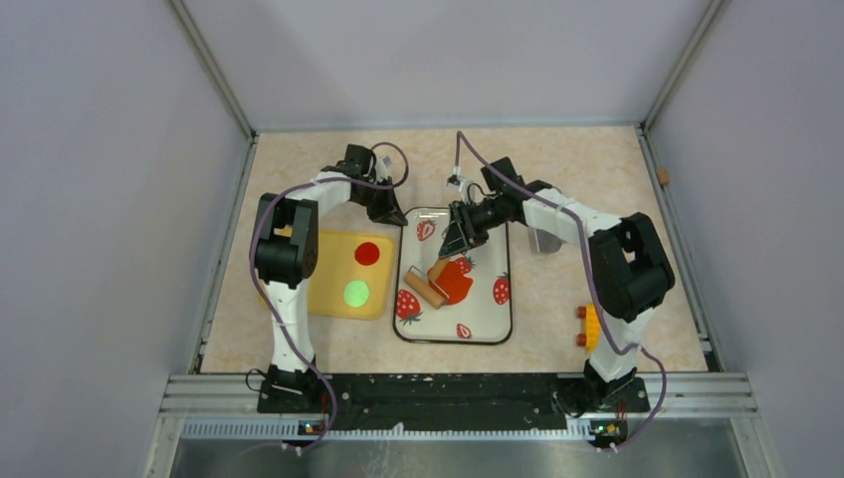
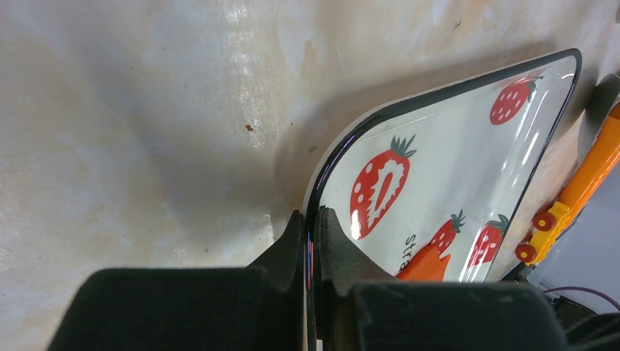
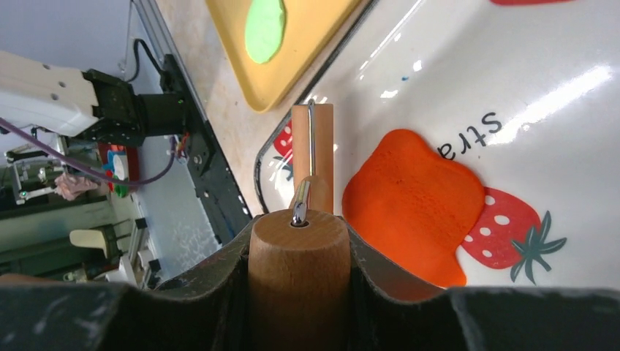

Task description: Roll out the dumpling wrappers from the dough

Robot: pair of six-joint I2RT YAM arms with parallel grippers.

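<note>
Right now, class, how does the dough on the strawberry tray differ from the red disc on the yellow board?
The dough is a larger, ragged blob; the red disc is neatly round. The dough lies on the tray, the disc on the yellow board. Both are flat.

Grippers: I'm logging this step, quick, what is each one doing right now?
Left gripper: shut on the tray rim.
Right gripper: shut on the roller handle.

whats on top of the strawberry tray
A flattened orange dough blob and a wooden roller beside it, its handle in the right gripper. The dough covers part of a printed strawberry and lettering on the tray.
</note>
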